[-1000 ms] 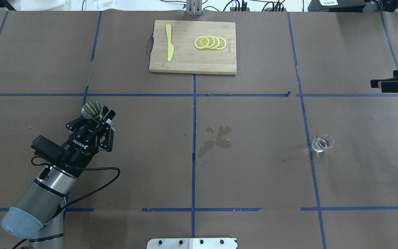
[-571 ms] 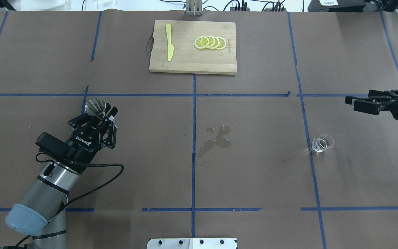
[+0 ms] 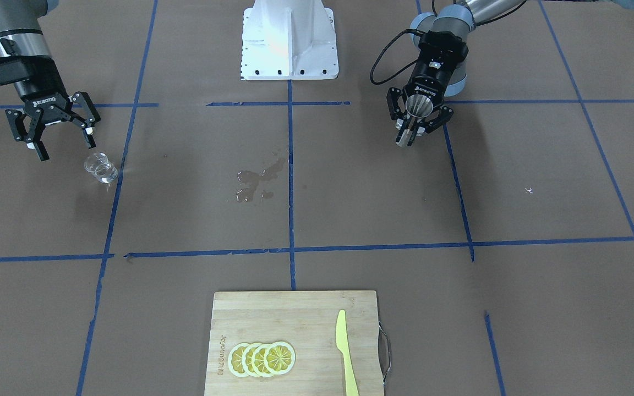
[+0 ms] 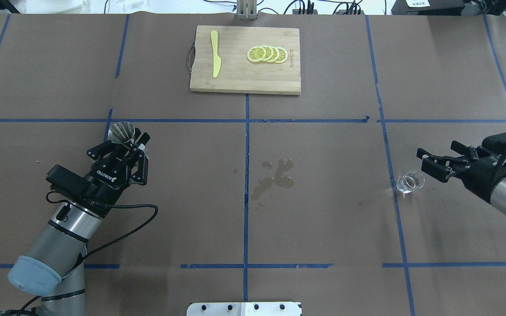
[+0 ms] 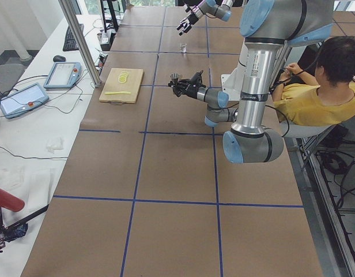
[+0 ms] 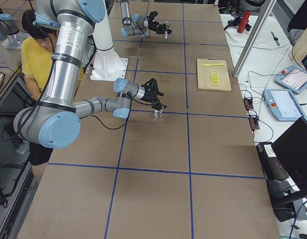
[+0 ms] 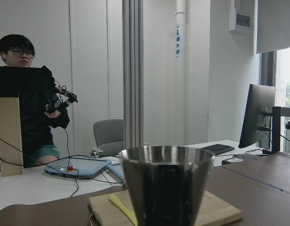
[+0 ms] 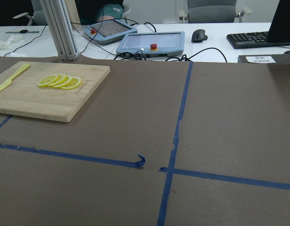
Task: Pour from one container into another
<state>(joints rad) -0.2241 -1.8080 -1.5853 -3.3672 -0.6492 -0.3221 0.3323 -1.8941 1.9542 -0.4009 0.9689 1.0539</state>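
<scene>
Left gripper is clamped on the metal jigger at its lower part, holding it upright above the table on the robot's left side; the wrist view shows the jigger's open mouth level. The glass cup stands upright on the table on the robot's right side, just beside a blue tape line. Right gripper hangs near the cup with its fingers spread apart and nothing between them. A wet patch marks the table's centre. At the far edge lies a cutting board bearing lemon slices and a yellow knife.
</scene>
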